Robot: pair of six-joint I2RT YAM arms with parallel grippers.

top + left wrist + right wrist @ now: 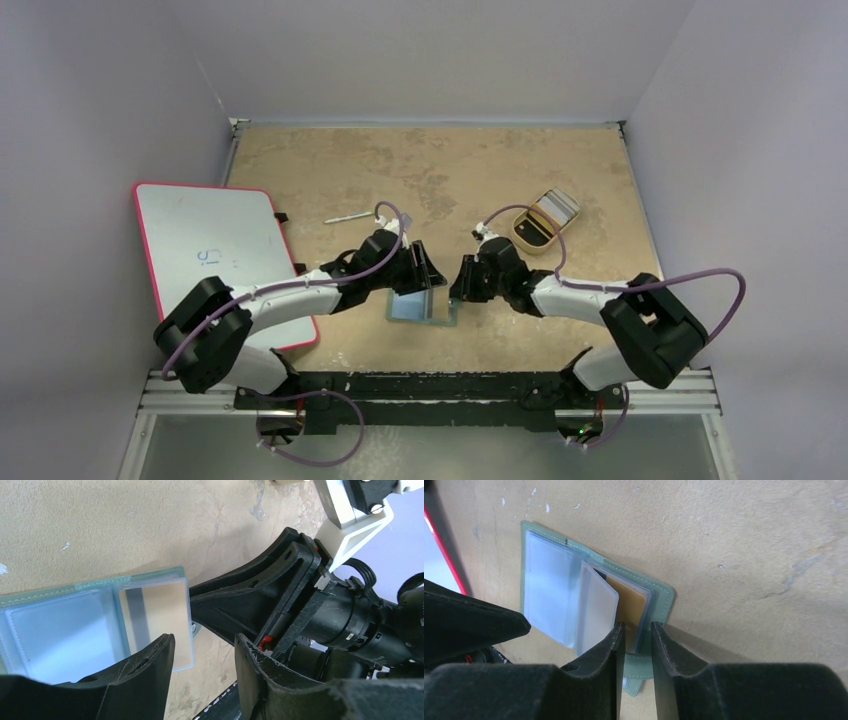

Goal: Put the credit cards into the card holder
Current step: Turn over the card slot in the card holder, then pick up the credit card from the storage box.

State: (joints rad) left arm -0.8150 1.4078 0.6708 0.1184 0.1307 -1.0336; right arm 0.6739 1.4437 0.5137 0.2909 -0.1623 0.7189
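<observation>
The wallet (418, 308) is found lying open on the table (420, 170), close to the near edge and between the two grippers. Its grey-green cover faces down and its pale blue and clear pockets face up.

A tan card (159, 614) with a dark stripe is seen seated in a clear pocket at the right side of the wallet. An orange card (631, 607) is seen in a pocket further back in the same stack. One clear leaf (596, 605) is raised off the stack, partly upright.

The left gripper (205, 655) is held over the wallet's far edge, right of centre, with its jaws well apart. Bare table is seen between them and nothing is grasped. One finger (145, 677) overlaps the pocket edge (contact cannot be confirmed).

The right gripper (636, 637) is positioned at the wallet's right edge. Its jaws are only slightly parted, and the rim of the orange card's pocket is visible in the gap. No clamped item is seen, and it cannot be told whether the tips touch the wallet.

More cards (545, 220) are noted in a tan tray (517, 234), well apart to the right rear. Their colours are not clearly made out.

A whiteboard (215, 250) is recorded at the left, and a pen (347, 217) just beyond it on the table.
</observation>
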